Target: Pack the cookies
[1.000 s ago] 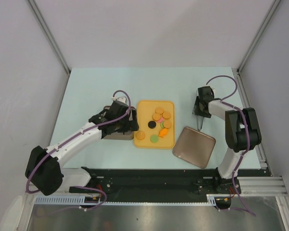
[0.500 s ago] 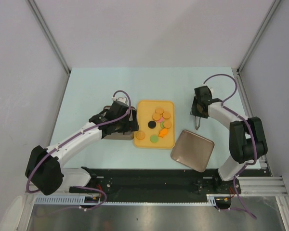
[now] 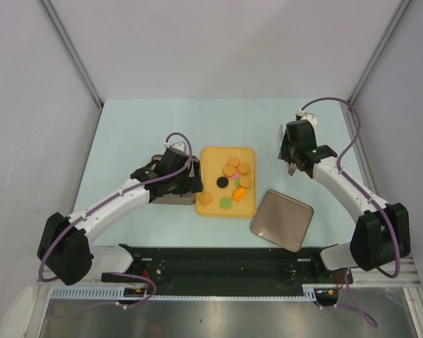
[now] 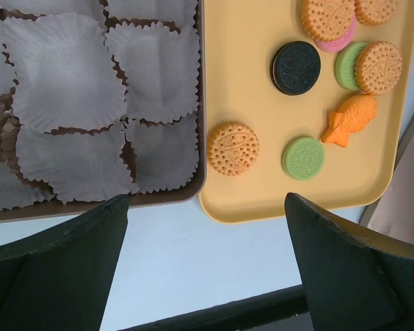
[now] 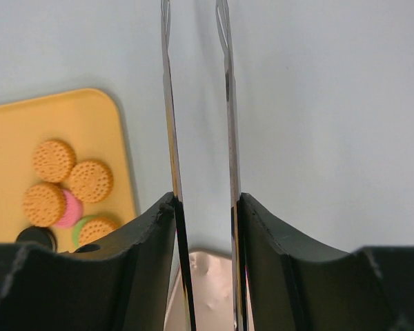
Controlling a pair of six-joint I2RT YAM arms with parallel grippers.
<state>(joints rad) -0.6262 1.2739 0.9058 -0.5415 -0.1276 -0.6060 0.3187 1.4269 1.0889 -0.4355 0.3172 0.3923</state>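
Note:
The cookies lie on a yellow tray: several tan ones, one black, green and pink, plus an orange fish-shaped piece. My left gripper is open and empty, hovering over the seam between the tray and a brown box of white paper cups; its jaws stand wide in the left wrist view. My right gripper is shut on metal tongs to the right of the tray, with the blades apart between its fingers.
A brown metal lid lies on the table at the front right, below the tongs, and shows in the right wrist view. The box is partly hidden under my left wrist. A black rail runs along the near edge.
My right arm has swung its elbow out to the right, and its gripper has moved slightly back with the tongs. The lid shifted a little. The left arm has not moved.

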